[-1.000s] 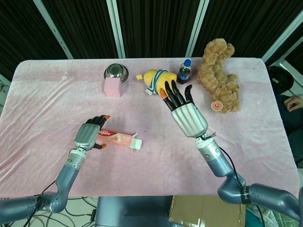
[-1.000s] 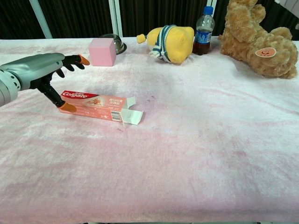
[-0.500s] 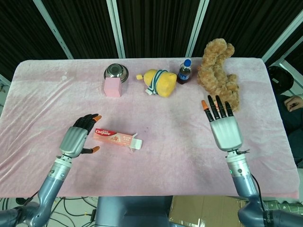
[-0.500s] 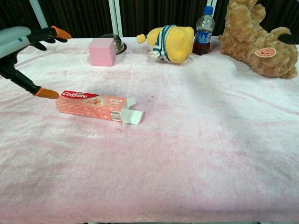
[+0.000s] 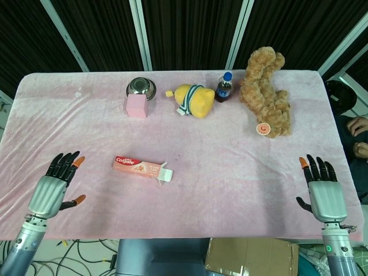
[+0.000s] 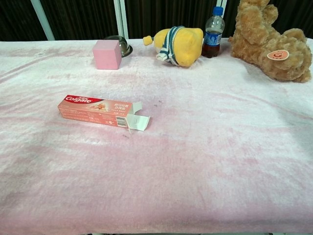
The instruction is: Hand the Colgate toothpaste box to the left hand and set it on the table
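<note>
The Colgate toothpaste box (image 5: 141, 167) lies flat on the pink tablecloth, left of centre, its end flap open toward the right; the chest view shows the box (image 6: 98, 109) with the other objects behind it. My left hand (image 5: 53, 188) hovers at the table's front left edge, fingers spread and empty, well left of the box. At the front right edge, my right hand (image 5: 323, 192) is held with its fingers apart and holds nothing. Neither hand appears in the chest view.
Along the back stand a pink cube (image 5: 137, 106), a metal bowl (image 5: 141, 87), a yellow plush toy (image 5: 192, 100), a small cola bottle (image 5: 223, 87) and a brown teddy bear (image 5: 265, 94).
The left hand let go of the box and drew back toward the front left edge. My right hand pulled back from mid-table to the front right edge. The box stayed put.
</note>
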You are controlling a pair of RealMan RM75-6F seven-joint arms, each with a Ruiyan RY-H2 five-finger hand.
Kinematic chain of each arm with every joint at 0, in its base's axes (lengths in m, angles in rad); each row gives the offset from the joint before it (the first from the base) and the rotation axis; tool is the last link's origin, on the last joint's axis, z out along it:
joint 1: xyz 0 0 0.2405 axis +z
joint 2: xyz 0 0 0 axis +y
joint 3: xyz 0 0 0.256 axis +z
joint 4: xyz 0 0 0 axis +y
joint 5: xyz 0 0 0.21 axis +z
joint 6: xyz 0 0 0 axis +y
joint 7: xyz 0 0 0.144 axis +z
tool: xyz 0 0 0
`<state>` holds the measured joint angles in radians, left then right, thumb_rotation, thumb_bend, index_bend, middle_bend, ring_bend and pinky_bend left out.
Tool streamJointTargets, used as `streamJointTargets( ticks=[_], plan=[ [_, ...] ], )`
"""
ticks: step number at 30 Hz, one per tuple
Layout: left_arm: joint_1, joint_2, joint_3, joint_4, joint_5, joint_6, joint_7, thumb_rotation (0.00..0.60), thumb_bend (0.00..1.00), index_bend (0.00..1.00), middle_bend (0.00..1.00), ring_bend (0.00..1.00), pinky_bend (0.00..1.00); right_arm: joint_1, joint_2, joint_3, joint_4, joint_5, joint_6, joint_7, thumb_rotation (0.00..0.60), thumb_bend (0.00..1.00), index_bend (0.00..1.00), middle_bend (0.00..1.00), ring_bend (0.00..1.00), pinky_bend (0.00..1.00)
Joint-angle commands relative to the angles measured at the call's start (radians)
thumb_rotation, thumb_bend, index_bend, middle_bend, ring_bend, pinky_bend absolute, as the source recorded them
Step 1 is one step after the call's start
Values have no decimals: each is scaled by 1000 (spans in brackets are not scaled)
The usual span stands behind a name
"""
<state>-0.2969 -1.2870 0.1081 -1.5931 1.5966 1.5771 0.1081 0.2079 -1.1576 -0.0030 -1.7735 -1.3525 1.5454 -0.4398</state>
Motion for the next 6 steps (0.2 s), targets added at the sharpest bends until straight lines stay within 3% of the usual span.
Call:
streamJointTargets(
  ticks=[1,6],
  plan=[
    [27,18,13,15,15,23,-17,600,23,0,0,0,10,-45,11,-18,39,-34,52,42,600,108,0,0,0,77],
    [55,19,11,38,7,23,-39,600,24,0,0,0,9,-80,9,-11,93,-45,84,96,600,118,0,0,0,77]
  ],
)
